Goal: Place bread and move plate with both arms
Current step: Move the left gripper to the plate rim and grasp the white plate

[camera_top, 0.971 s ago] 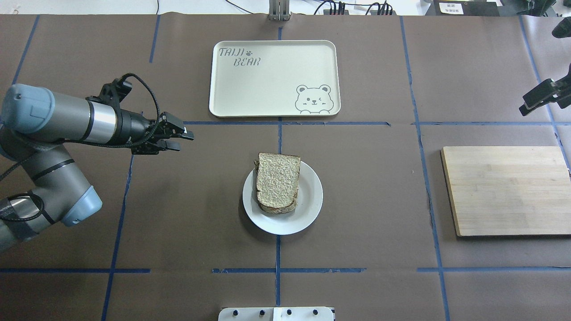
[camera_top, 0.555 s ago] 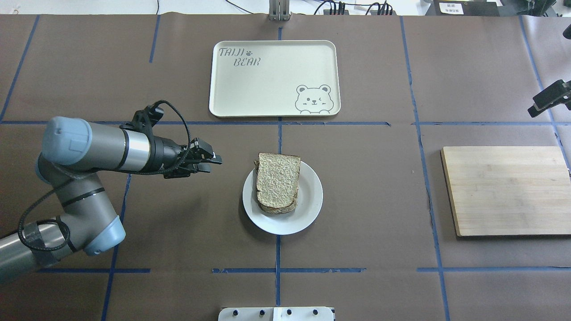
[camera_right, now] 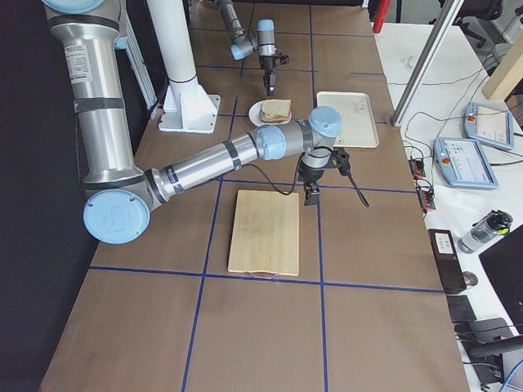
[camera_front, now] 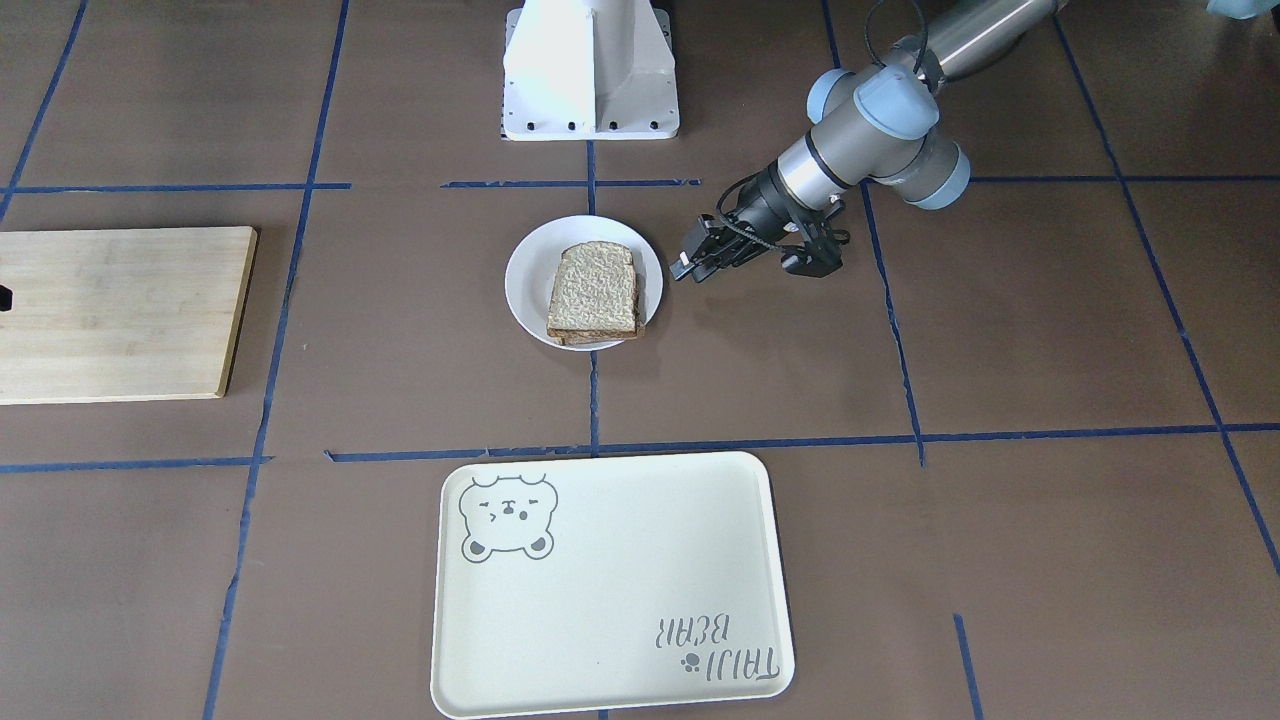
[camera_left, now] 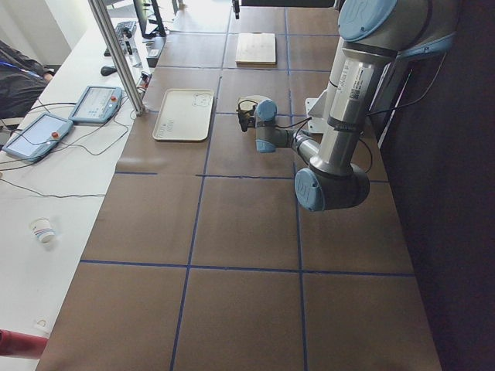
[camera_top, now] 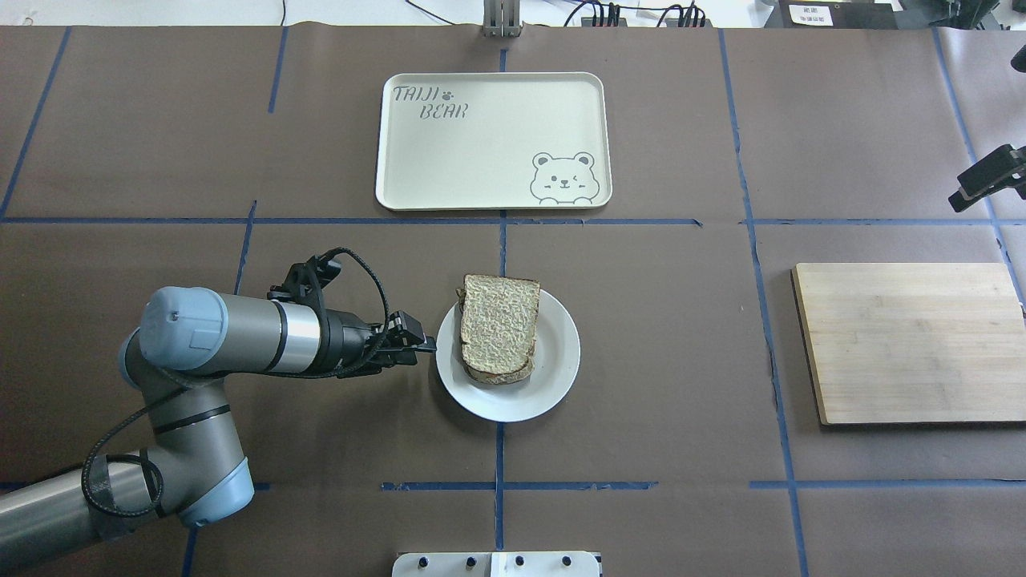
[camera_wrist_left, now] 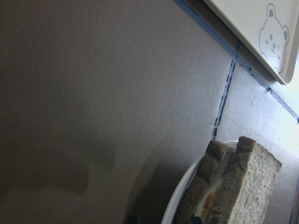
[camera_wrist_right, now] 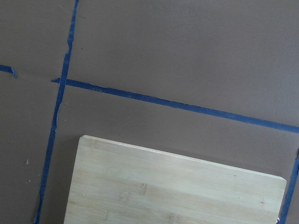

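Note:
A bare speckled bread slice (camera_top: 498, 327) with a dark crust lies on top of another slice on the small white plate (camera_top: 553, 377) at the table's middle. The left wrist view shows the two slices (camera_wrist_left: 243, 182) stacked with filling between them, and the plate rim (camera_wrist_left: 180, 196). My left gripper (camera_top: 426, 346) is low at the plate's left rim, fingers pointing at it, and looks open and empty; it also shows in the front view (camera_front: 683, 268). My right gripper (camera_right: 311, 196) hangs over the far edge of the cutting board; I cannot tell if it is open.
A cream bear tray (camera_top: 481, 152) lies beyond the plate. A wooden cutting board (camera_top: 910, 340) lies at the right. The white pedestal base (camera_front: 590, 70) stands on the robot's side of the plate. Blue tape lines cross the brown table cover.
My left arm has swung right and toward the robot, bringing its gripper down from the table's left side to the plate's left rim. The right gripper shifted slightly right, then held still.

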You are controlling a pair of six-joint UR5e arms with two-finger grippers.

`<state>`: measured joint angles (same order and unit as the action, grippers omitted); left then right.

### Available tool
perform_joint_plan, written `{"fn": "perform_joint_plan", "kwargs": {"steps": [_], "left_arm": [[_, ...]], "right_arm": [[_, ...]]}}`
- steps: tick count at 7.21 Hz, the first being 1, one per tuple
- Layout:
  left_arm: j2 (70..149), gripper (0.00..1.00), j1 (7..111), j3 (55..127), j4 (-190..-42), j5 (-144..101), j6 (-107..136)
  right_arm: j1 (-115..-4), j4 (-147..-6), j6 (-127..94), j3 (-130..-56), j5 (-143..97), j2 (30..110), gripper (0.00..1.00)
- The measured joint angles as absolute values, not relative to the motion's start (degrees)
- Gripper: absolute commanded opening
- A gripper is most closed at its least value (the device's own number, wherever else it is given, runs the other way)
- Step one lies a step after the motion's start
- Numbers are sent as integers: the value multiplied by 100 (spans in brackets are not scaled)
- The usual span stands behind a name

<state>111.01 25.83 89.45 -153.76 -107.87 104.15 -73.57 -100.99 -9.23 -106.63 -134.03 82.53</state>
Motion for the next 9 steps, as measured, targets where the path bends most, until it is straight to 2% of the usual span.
{"fn": "perform_joint_plan", "kwargs": {"steps": [3, 9], "left_arm": [[11298, 42, 2379, 8733, -15355, -10632, 10415], [11491, 41, 2269, 8631, -15320, -10608, 10416]], "right_arm": [[-7358, -10096, -923, -10661, -13403, 8259, 100], [-7365, -10099, -893, -10648, -13389, 8276, 100]]}}
